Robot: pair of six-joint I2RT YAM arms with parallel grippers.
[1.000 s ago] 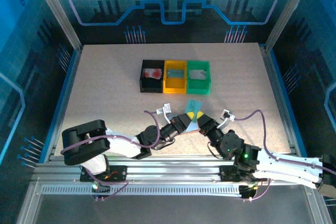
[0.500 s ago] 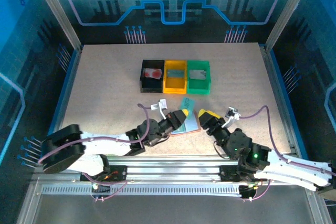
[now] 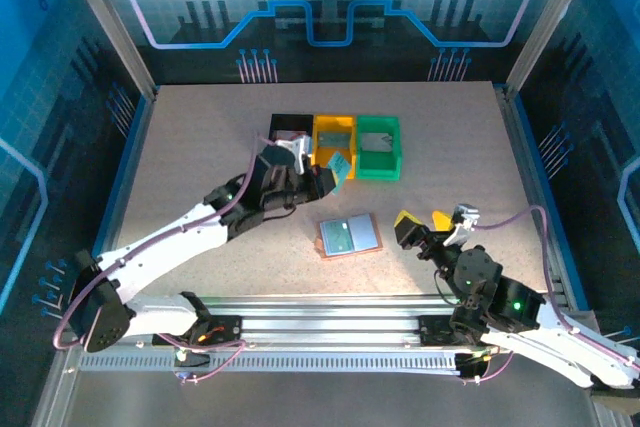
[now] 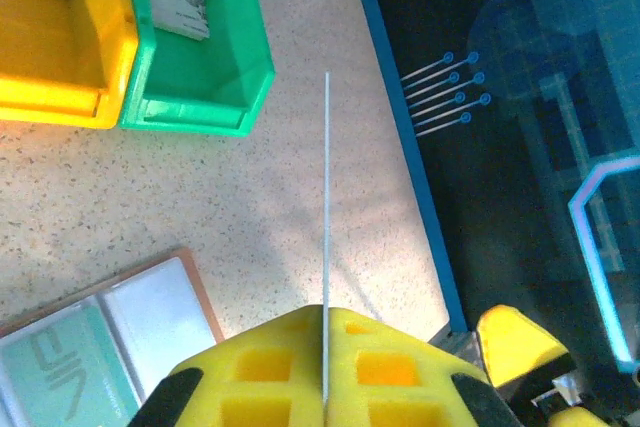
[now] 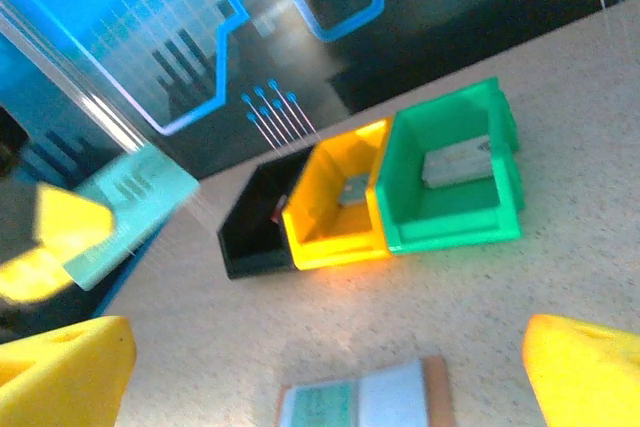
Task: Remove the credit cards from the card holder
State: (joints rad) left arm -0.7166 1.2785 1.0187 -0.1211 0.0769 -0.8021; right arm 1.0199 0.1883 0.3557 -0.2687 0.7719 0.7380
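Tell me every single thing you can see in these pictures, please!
card holder: one, salmon-pink, lying open on the table in front of the bins
teal card: one, teal-green, in the air by the yellow bin, pinched by the left gripper
tucked card: one, teal, looks like a card in a pocket of the card holder
bins: three, black bin, yellow bin, green bin, in a row at the far middle
pale cards: two, greyish, one in the yellow bin, one in the green bin
table: one, speckled beige
left gripper: one, yellow fingers, shut on the teal card
right gripper: one, yellow fingers, open and empty, right of the card holder
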